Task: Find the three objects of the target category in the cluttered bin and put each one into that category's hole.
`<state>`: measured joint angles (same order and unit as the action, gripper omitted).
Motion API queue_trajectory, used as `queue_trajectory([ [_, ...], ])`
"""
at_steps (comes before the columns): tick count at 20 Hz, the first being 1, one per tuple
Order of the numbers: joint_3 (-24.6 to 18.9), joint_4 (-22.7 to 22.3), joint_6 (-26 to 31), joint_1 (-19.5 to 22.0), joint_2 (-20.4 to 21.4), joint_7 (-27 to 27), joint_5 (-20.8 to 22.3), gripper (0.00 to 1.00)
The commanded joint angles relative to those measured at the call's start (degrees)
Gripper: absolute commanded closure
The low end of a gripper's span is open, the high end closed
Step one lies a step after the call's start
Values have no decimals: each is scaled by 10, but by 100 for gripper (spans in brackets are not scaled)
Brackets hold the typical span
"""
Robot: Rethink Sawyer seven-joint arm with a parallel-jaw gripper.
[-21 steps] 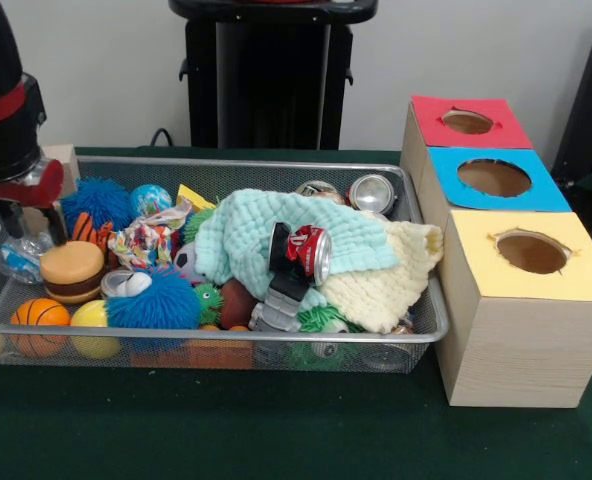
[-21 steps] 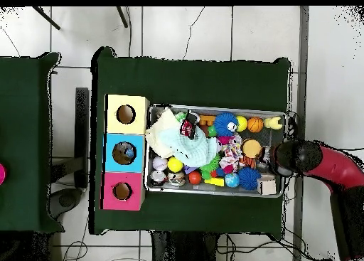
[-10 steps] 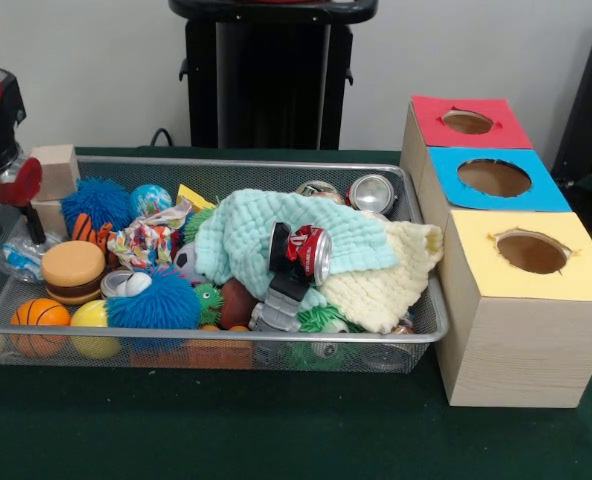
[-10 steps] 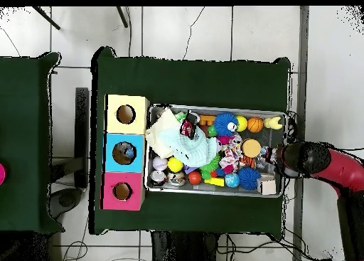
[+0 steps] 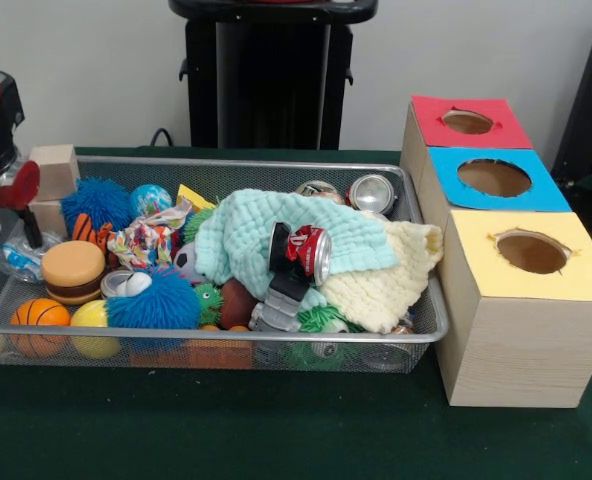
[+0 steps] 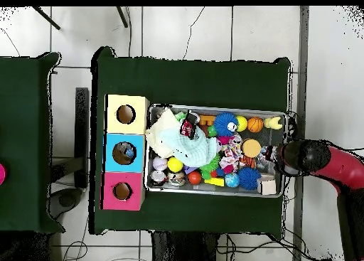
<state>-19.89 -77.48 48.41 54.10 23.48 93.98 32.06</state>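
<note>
Half the gripper [image 5: 6, 215] is cut off at the left edge; whether it is spread cannot be told.

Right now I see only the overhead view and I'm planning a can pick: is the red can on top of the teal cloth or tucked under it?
Observer: On top; the red can lies on its side on the teal cloth.
Operator: Any other cans?
Observer: A silver can lies on its side behind the cloth, end toward the front camera.
Operator: How low is the tool?
Observer: The tool hangs about level with the bin rim, beside a wooden block.
</note>
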Motion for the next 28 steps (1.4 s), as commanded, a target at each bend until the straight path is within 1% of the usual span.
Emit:
queue_trajectory([
  [1, -9, 59, 0, -24, -49, -94, 51, 0],
  [5, -5, 81, -12, -34, -70, -82, 54, 0],
  [9, 0, 78, -22, -37, -71, -77, 53, 0],
  [14, -10, 49, -32, -29, -48, -100, 54, 0],
  [19, -11, 1, -13, -24, 1, -110, 48, 0],
  [21, -12, -6, -1, -24, 12, -119, 46, 0],
  [25, -15, -6, 15, -25, 22, -132, 45, 0],
  [27, -16, -18, 16, -23, 36, -137, 45, 0],
  [28, -16, -16, 19, -23, 36, -139, 45, 0],
])
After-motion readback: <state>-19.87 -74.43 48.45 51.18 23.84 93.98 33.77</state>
